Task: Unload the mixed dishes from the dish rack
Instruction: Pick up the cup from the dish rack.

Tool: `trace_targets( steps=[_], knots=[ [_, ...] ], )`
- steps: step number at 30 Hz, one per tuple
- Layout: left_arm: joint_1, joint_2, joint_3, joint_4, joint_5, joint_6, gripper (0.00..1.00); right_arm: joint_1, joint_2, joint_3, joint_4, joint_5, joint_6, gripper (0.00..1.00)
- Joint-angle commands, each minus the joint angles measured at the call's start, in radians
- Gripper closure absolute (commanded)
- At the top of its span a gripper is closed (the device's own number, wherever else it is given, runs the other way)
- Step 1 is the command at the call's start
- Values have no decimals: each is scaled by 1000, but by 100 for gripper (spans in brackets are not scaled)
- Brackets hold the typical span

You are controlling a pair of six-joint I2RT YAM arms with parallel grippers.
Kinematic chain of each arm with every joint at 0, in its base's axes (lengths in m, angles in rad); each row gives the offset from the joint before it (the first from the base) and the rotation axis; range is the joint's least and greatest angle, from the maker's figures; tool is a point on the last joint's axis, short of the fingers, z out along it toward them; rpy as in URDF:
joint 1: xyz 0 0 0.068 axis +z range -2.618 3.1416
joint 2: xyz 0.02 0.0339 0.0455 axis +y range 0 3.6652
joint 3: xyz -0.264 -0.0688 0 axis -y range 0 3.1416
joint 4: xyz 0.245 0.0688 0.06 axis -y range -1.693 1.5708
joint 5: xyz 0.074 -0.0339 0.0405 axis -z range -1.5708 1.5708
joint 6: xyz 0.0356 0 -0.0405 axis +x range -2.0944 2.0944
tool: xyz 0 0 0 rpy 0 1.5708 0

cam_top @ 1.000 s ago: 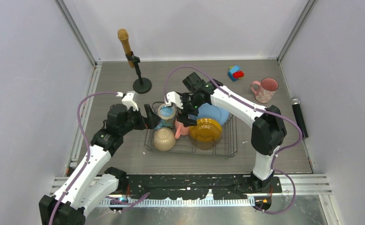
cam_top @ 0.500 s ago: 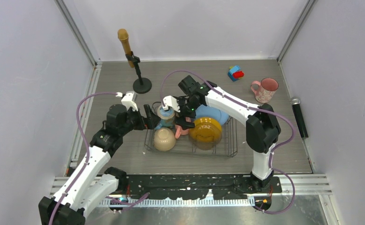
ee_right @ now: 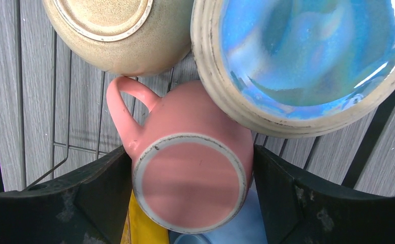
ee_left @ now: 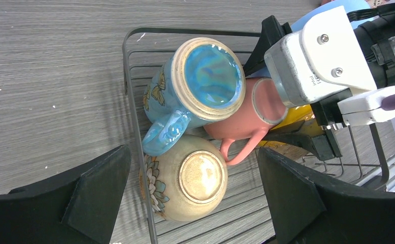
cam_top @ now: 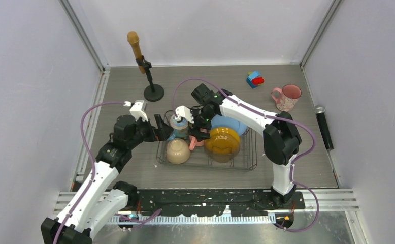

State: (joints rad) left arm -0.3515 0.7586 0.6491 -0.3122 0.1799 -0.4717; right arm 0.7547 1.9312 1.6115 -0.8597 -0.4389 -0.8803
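Left gripper (cam_top: 161, 128) is hanging wide open and empty at the dish rack's (cam_top: 246, 165) left end. Right gripper (cam_top: 198, 127) is straddling the pink mug (ee_right: 191, 185) lying in the rack, base facing the wrist, handle toward the beige bowl (ee_right: 109, 35). Jaws are sitting wide, grip uncertain.

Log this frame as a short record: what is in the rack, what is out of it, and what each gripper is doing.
rack: holds six dishes
in rack: blue mug, pink mug, bowl upside down, yellow plate, brown glass dish, blue plate
out of rack: speckled mug, on the table at far right
left gripper: open, empty, above bowl and blue mug
right gripper: jaws either side of pink mug; grip not certain
other: toy block, microphone stand
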Motion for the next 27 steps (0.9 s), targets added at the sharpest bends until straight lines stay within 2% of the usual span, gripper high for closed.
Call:
trace_targets(
  steps=[1,5,8,9,18,27],
  knots=[
    [0,-28,-7,15,3,-14,0,9,-10,32,-13,10,-1,21],
    [0,-42,-15,19,21,-20,0,9,-13,64,-50,5,-16,38],
    [0,-52,-17,20,18,-25,0,9,-25,84,-80,-7,-36,55],
    [0,-54,-16,21,18,-27,0,9,-29,86,-88,-18,-44,57],
    [0,-66,-18,27,29,-43,0,9,-109,72,-33,-68,-48,61],
    [0,-74,-14,22,36,-41,0,9,-122,84,26,-38,-48,62]
  ],
)
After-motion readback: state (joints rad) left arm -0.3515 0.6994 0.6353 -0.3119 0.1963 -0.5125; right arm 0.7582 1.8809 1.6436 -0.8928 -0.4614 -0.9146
